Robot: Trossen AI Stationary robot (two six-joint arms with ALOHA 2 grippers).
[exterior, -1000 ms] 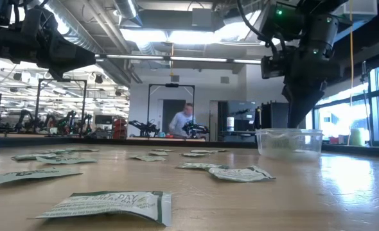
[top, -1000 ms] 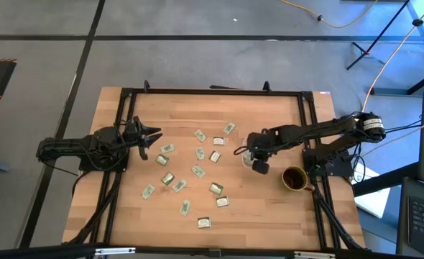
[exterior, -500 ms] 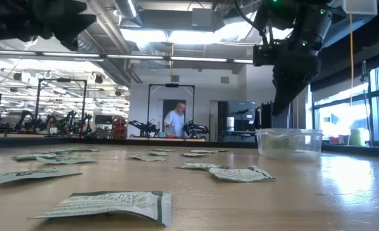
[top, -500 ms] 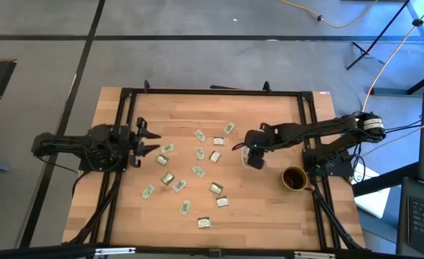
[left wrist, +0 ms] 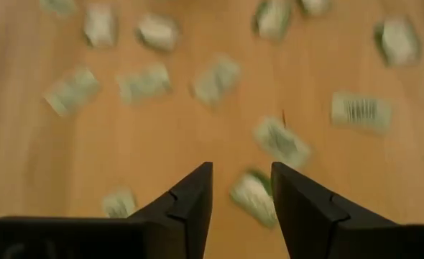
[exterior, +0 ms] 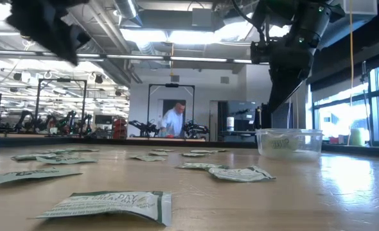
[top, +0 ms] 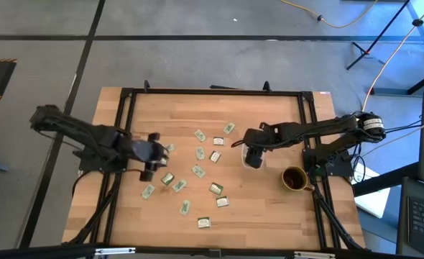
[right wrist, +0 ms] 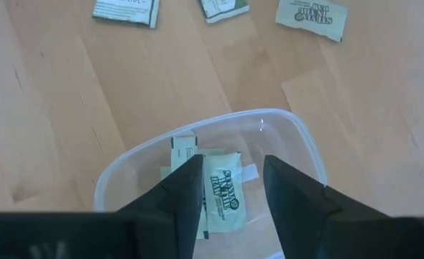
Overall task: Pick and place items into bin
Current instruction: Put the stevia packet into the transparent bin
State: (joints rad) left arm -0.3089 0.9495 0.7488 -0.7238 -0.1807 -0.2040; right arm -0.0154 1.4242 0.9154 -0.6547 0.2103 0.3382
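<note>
The bin (right wrist: 212, 173), a clear tub with rounded corners, stands on the wooden counter (top: 269, 208) and already has a few pale green and white packets lying flat on its floor (right wrist: 223, 191). The right gripper (right wrist: 230, 191) hangs directly above the bin's opening; its fingers (right wrist: 187, 194) are apart with nothing between them, and the packets inside the bin show through the gap. In the low view the bin (exterior: 289, 141) sits with that arm's dark wrist above it. Just beside the bin, toward the counter's right edge, stands a mustard-yellow mug (top: 294, 178).

The rest of the items (top: 197, 170) lie scattered flat on the counter, well apart from the bin on the side away from the mug, spread in a loose patch. Three of them (right wrist: 311, 17) lie near the bin, just beyond its far rim in the right wrist view.

At the far end of that patch from the bin, the left gripper (top: 153, 151) is over the counter among the outermost packets. Its fingers (left wrist: 187, 208) are apart and hold nothing; one packet (left wrist: 254, 196) lies on the wood just ahead of the gap, partly behind one finger.

In the room beyond the counter, a person (exterior: 173, 122) stands at a distant bench.
</note>
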